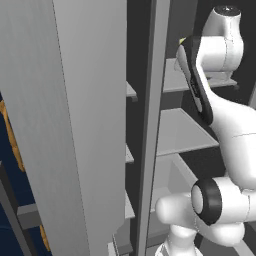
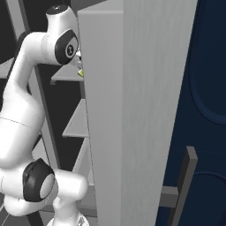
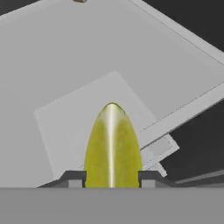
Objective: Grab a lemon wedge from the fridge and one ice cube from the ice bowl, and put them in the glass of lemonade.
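- Gripping the tiny yellow-green lemon wedge (image 3: 113,146), the dark two-finger gripper (image 3: 112,178) has its tips pressed against the wedge's two flanks, one tip on each side, so I judge it clamped on the fruit.
- The wedge's long axis runs straight out along the gripper's line of sight, pointed end away from the hand and broad end seated between the tips.
- Below and beyond the wedge in the hand view lies a flat grey shelf (image 3: 65,61) of the tall grey two-door fridge (image 2: 132,110); whether the wedge touches the shelf or hangs just clear of it I cannot tell.
- From the right base view a speck of yellow-green shows at the hand, close to the edge of the open fridge door, beside an upper shelf.
- Judging the coming move: the wedge must travel deeper into the fridge and down onto the upper shelf.
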